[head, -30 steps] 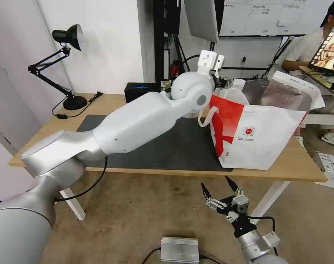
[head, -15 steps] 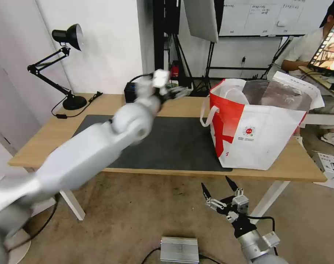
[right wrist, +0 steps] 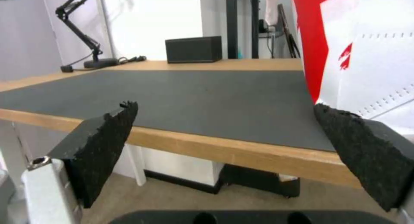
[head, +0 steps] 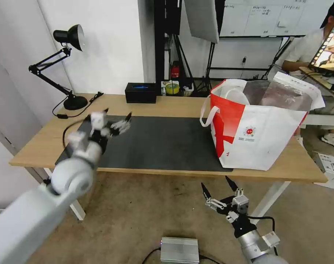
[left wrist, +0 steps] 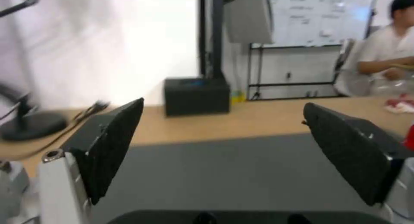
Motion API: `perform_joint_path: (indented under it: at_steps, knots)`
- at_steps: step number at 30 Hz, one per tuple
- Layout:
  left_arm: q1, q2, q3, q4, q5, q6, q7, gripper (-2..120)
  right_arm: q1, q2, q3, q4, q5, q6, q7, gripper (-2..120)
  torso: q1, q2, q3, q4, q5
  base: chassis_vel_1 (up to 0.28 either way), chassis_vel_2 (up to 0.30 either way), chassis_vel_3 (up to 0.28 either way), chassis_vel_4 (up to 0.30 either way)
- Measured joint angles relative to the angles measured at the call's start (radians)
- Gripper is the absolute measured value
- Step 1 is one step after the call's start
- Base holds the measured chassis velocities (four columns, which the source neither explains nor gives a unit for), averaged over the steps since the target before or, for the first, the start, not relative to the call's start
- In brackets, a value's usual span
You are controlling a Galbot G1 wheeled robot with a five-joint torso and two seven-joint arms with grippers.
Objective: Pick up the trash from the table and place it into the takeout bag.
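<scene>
White left arm (head: 117,114) raised, jaws spread.

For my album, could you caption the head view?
Left gripper open above the dark mat; takeout bag stands nearby.

The table (head: 167,104) has a pale wood top with a smooth, matt grain, and the mat (head: 163,143) lying on it is dark grey, flat and dull. The takeout bag (head: 262,135) looks like smooth white and red coated fabric, lined with crinkled shiny foil. The left gripper (head: 116,118) and right gripper (head: 217,189) have matt black fingers (right wrist: 362,146) with a rough, crumbly foam-like surface, mounted on pale silvery metal. The tissue box (head: 140,92) is black and slightly glossy.
</scene>
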Motion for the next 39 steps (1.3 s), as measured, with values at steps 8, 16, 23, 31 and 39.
perform_joint_path:
  at_steps: [8, 16, 23, 31, 39]
  knots:
    - [0.231, -0.085, -0.131, 0.02, 0.104, -0.076, 0.045, 100, 0.0, 0.0, 0.0, 0.0, 0.0, 0.0, 0.0, 100, 0.0, 0.0, 0.0, -0.0002, 0.0002, 0.0, 0.0, 0.0, 0.0]
    - [0.391, -0.128, -0.242, 0.026, 0.13, -0.117, 0.098, 100, 0.0, 0.0, 0.0, 0.0, 0.0, 0.0, 0.0, 100, 0.0, 0.0, 0.0, -0.0002, 0.0005, 0.0, 0.0, 0.0, 0.0]
    - [0.468, -0.158, -0.275, 0.028, 0.137, -0.143, 0.122, 100, 0.0, 0.0, 0.0, 0.0, 0.0, 0.0, 0.0, 100, 0.0, 0.0, 0.0, -0.0001, 0.0003, 0.0, 0.0, 0.0, 0.0]
    - [0.512, -0.178, -0.292, 0.029, 0.149, -0.169, 0.134, 100, 0.0, 0.0, 0.0, 0.0, 0.0, 0.0, 0.0, 100, 0.0, 0.0, 0.0, -0.0002, 0.0003, 0.0, 0.0, 0.0, 0.0]
    - [0.546, -0.18, -0.295, 0.029, 0.162, -0.193, 0.134, 100, 0.0, 0.0, 0.0, 0.0, 0.0, 0.0, 0.0, 100, 0.0, 0.0, 0.0, -0.0002, 0.0003, 0.0, 0.0, 0.0, 0.0]
